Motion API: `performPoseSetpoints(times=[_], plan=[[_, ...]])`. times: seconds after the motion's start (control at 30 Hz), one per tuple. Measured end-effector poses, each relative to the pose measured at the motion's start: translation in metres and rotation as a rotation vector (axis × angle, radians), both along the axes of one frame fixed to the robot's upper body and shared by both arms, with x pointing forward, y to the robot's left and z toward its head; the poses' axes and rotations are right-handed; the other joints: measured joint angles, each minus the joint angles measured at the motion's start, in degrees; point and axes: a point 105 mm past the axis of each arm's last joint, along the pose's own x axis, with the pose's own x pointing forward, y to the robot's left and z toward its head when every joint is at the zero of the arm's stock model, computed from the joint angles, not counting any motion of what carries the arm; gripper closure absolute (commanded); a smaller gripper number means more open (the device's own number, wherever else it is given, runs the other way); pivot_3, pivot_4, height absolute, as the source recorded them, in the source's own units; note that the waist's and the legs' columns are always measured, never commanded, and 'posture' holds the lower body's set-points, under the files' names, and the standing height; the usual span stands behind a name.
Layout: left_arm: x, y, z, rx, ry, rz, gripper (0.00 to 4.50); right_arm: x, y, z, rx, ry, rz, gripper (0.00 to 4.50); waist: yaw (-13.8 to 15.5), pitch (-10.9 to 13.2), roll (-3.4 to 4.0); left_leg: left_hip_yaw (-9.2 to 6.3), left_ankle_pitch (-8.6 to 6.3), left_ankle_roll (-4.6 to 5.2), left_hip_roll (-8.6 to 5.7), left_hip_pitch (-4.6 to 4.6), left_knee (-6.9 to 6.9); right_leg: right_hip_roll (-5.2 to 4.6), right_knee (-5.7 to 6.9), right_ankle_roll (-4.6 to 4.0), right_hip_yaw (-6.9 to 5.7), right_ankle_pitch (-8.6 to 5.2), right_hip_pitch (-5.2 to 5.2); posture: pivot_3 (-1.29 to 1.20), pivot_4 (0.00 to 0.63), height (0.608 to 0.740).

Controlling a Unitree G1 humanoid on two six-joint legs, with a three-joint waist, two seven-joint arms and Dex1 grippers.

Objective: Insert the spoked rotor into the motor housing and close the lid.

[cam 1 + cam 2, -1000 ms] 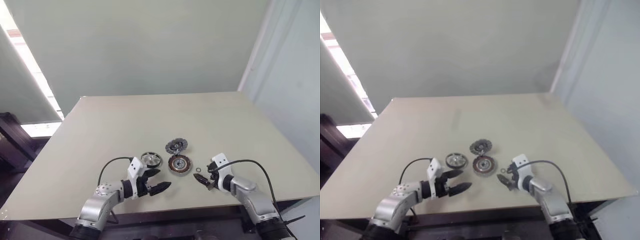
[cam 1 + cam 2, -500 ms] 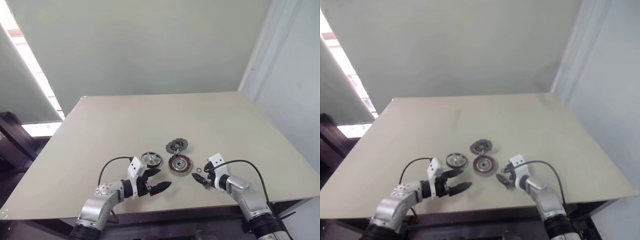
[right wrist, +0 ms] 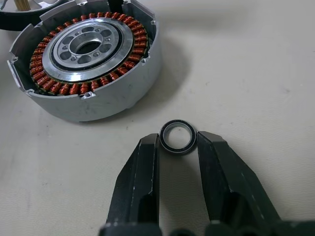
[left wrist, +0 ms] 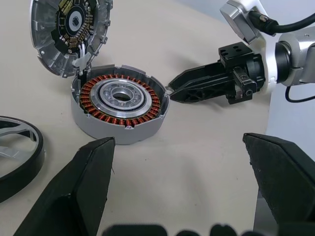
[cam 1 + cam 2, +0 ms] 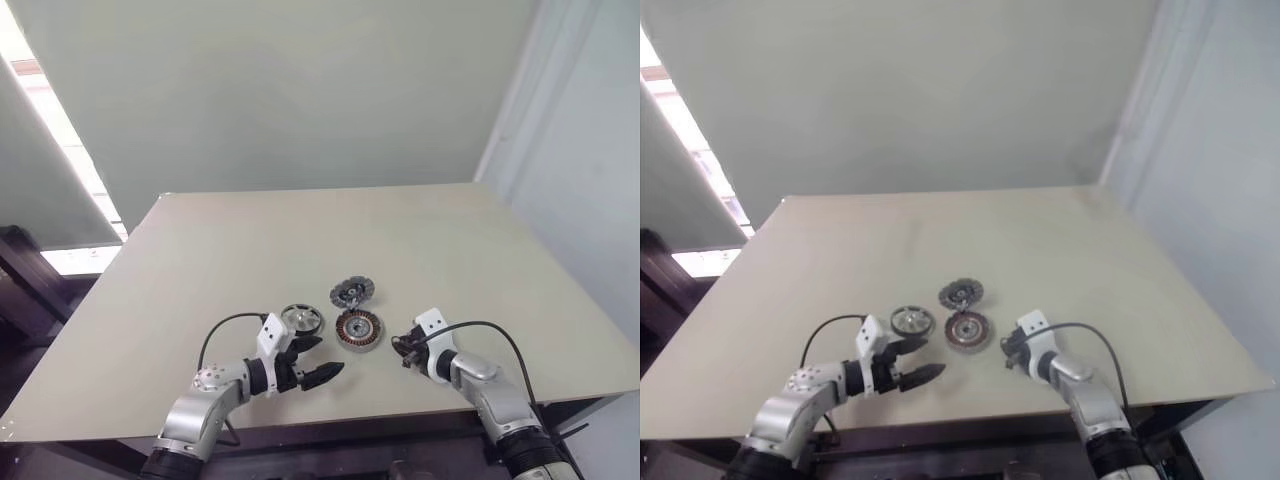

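Pinching a small ring (image 3: pixel 177 137) between my right gripper (image 3: pixel 178 147) fingertips beside the motor housing (image 3: pixel 86 59). Its copper windings surround a silver metal hub. My left gripper (image 4: pixel 182 187) stands wide, empty.

1. The spoked rotor (image 5: pixel 302 319), black-rimmed, lies flat near the tabletop's near edge, leftmost of three.
2. The motor housing (image 3: pixel 86 58), grey-walled with copper windings, sits flat, open side up, just right of it.
3. The lid (image 4: pixel 70 30), dull grey and notched, leans tilted against the housing's far rim.

Beige table (image 5: pixel 300 240), pale green wall (image 5: pixel 300 90), bright window (image 5: pixel 60 150) left.
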Motion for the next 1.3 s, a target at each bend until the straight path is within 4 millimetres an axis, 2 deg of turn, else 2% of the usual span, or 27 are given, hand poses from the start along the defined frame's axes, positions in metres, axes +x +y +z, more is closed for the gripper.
performPoseSetpoints(times=[0.23, 0.47, 0.53, 0.67, 0.87, 1.3], plan=[[0.0, 0.0, 0.0, -0.001, -0.002, 0.002, 0.0, 0.002, -0.001, 0.005, 0.007, -0.016, -0.008, 3.7, 0.01, 0.0, 0.0, 0.0, 0.0, 0.0, 0.0, -0.01, 0.0, 0.0, 0.0, 0.0, 0.0, 0.0, 0.0, 0.0, 0.0, 0.74], [0.002, 0.003, -0.002, 0.001, -0.003, 0.013, 0.0, 0.016, -0.001, 0.042, 0.032, -0.112, -0.018, 3.7, -0.01, 0.0, 0.01, 0.0, 0.0, 0.0, 0.0, 0.0, 0.0, 0.01, 0.02, 0.05, 0.0, 0.03, -0.01, 0.0, 0.0, 0.74], [0.005, 0.004, -0.002, -0.001, -0.008, 0.025, 0.0, 0.019, 0.004, 0.055, 0.041, -0.136, -0.002, 3.7, 0.01, 0.0, 0.01, -0.02, 0.0, 0.0, 0.0, 0.01, 0.0, 0.01, 0.02, 0.07, -0.01, 0.04, -0.01, 0.0, 0.0, 0.74], [0.014, 0.008, 0.001, 0.001, -0.044, 0.053, 0.0, 0.019, 0.022, 0.064, 0.051, -0.131, 0.056, 3.7, 0.03, 0.0, 0.01, -0.03, 0.0, 0.0, 0.0, 0.0, 0.0, 0.01, 0.01, 0.09, -0.01, 0.05, -0.01, 0.0, 0.0, 0.74], [0.019, 0.013, -0.007, 0.027, -0.107, 0.08, 0.0, 0.017, 0.049, 0.064, 0.047, -0.103, 0.125, 3.7, 0.02, -0.01, 0.01, -0.02, 0.0, 0.0, -0.01, -0.03, 0.0, 0.01, 0.01, 0.09, 0.0, 0.06, -0.05, 0.0, 0.0, 0.74], [0.022, 0.011, -0.008, 0.039, -0.162, 0.084, 0.0, 0.018, 0.063, 0.037, -0.001, -0.019, 0.14, 3.7, 0.01, -0.01, 0.02, -0.05, 0.0, 0.0, -0.01, -0.03, 0.0, 0.01, 0.02, 0.11, -0.02, 0.07, -0.05, 0.0, 0.0, 0.74]])
